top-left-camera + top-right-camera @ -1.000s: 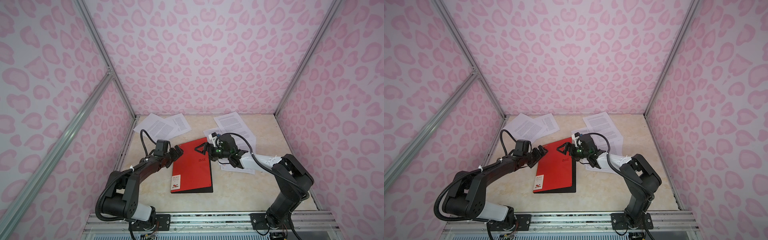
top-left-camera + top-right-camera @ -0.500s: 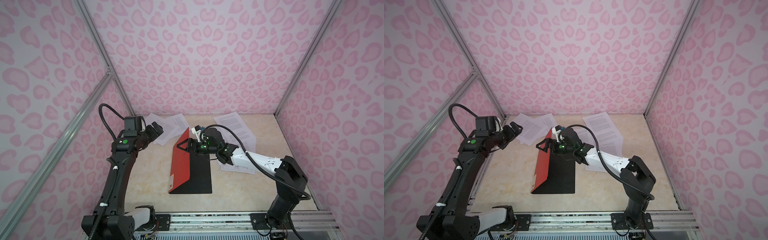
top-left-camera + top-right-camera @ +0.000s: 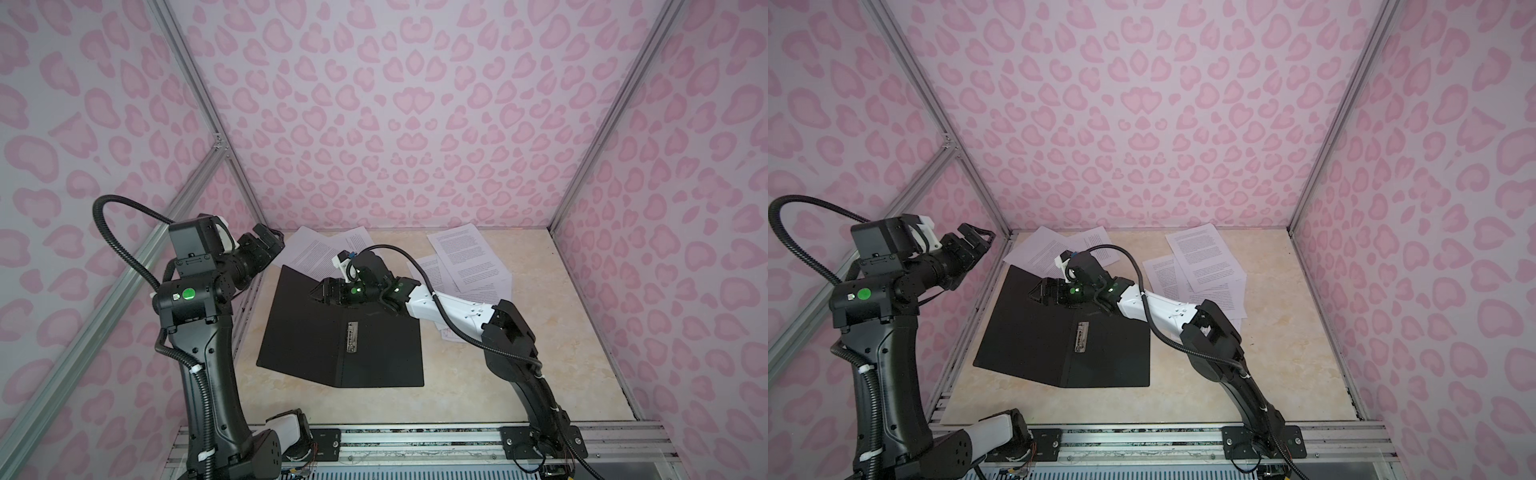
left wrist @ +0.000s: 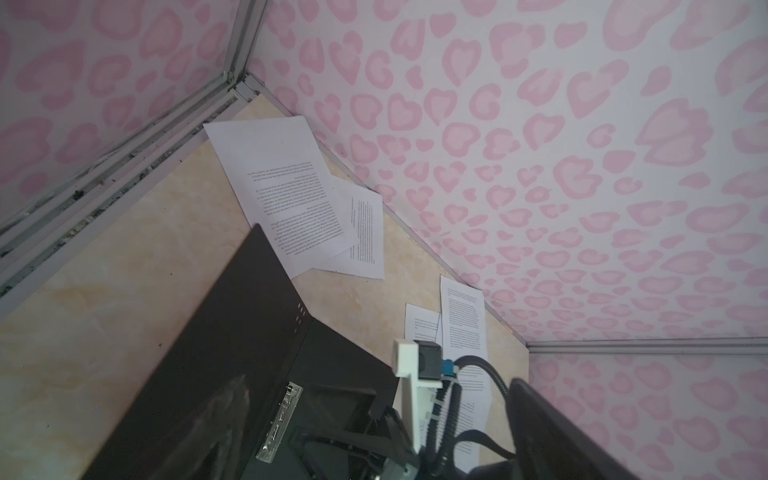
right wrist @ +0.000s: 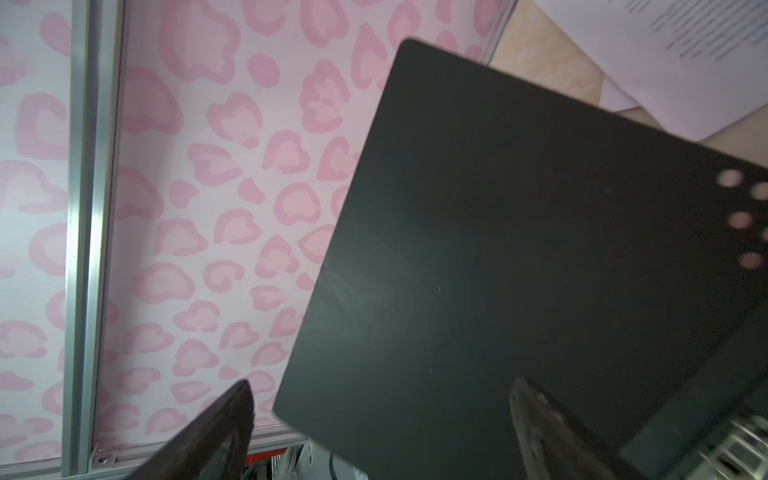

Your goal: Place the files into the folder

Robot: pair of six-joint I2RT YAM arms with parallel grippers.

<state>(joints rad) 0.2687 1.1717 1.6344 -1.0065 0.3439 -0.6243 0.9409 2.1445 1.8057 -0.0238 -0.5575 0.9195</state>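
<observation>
- The folder (image 3: 386,353) lies partly open, black inside up, in the middle of the surface (image 3: 498,382); the opening step is still under way.
- The files (image 3: 469,253) lie loose toward both far corners, none inside yet.
- The right pincer (image 3: 322,291) is apart over the folder; the left pincer (image 3: 272,239) is raised, apart and empty.

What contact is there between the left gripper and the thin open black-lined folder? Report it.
Apart. A top view shows the left gripper raised by the side wall, a clear gap between it and the folder.
</observation>
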